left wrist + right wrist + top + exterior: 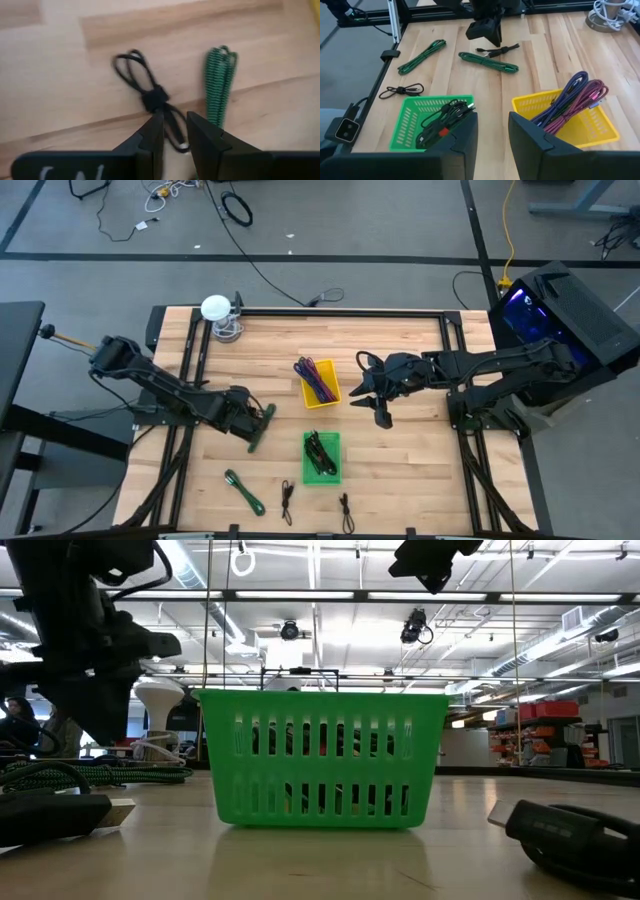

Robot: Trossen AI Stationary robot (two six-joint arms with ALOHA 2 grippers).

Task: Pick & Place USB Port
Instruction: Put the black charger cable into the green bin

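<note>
A small black USB cable (pixel 150 92), bundled with a tie, lies on the wooden table next to a coiled green cable (pixel 220 85). My left gripper (pixel 175 122) hovers low over the black cable's near end, fingers slightly apart on either side of it. The right wrist view shows this gripper (pixel 485 31) above both cables (pixel 497 50). In the high view it sits left of centre (pixel 260 420). My right gripper (pixel 375 402) is open and empty, raised just right of the yellow basket (pixel 320 383) in the high view.
The yellow basket (pixel 570 117) holds purple cables and the green basket (pixel 432 122) holds black ones. Another green cable (pixel 243 491) and two black cables (pixel 287 500) (pixel 345 511) lie near the front edge. A white object with cords (pixel 220 315) stands at the far left.
</note>
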